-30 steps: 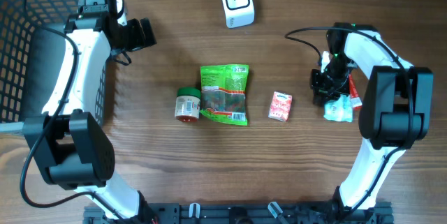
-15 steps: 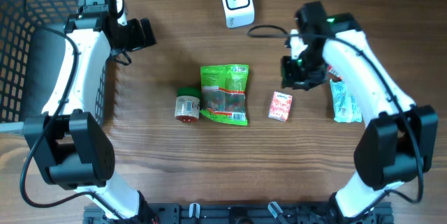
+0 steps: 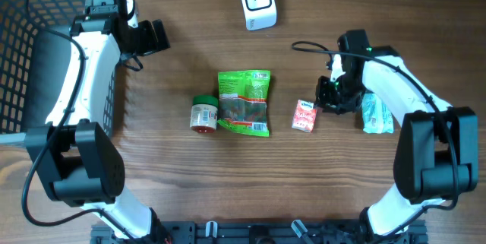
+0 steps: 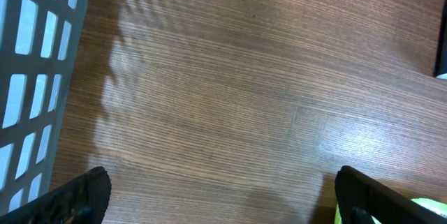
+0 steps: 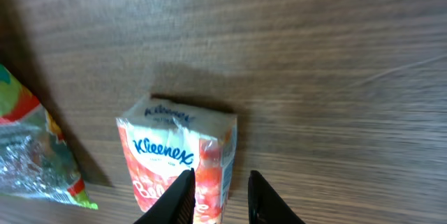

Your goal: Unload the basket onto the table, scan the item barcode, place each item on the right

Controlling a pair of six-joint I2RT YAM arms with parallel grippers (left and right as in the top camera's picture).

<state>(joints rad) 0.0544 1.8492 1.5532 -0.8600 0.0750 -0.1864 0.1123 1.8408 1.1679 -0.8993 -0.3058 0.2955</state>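
While it lies flat on the desk (image 3: 175, 183), right of centre in the overhead view, the tissue pack (image 3: 305, 115) is entered as the item to scan.

Description: small pocket pack in red-and-white printed film, brand lettering uppermost. No barcode shows on the upturned face, so it is presumably underneath or on a side.

Handling, as judged: very light, soft and compressible. The film wrap looks somewhat slippery. Not fragile, though a hard squeeze would crumple it.

Suggested hold: across the two long sides near the middle, leaving the broad faces free for the scanner (image 3: 257, 2) at upper centre.

Right gripper (image 3: 328, 96): fingers narrowly parted, low over the pack's edge toward frame right, nothing held. Whether a fingertip touches the film cannot be told.

Left gripper (image 3: 156, 37): spread wide, empty, upper left beside the basket (image 3: 15, 61).

Adjacent stock: green snack packet (image 3: 244, 102) and small jar (image 3: 203, 113) toward frame left; blue-and-white pack (image 3: 376, 115) toward frame right.
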